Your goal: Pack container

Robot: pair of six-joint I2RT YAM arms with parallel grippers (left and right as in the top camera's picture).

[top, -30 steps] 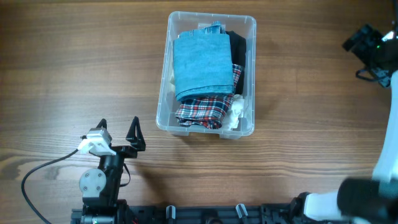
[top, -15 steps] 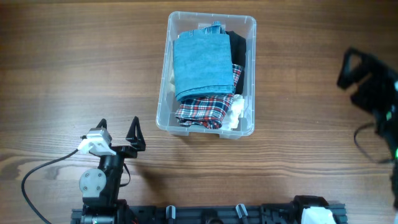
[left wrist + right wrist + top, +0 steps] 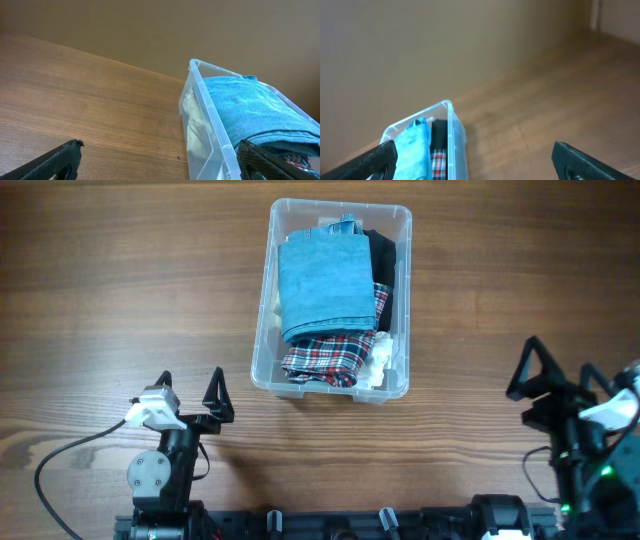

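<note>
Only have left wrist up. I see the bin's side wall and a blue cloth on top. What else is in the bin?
Observer: Overhead shows a red plaid garment under the blue folded cloth, at the near end of the container.
Operator: Right arm near it?
Observer: No. The right gripper is off to the container's right, well apart from it, open and empty.
Operator: Anything on the far side of the blue cloth?
Observer: A black item lies along the right wall, beside the blue folded cloth.
</note>
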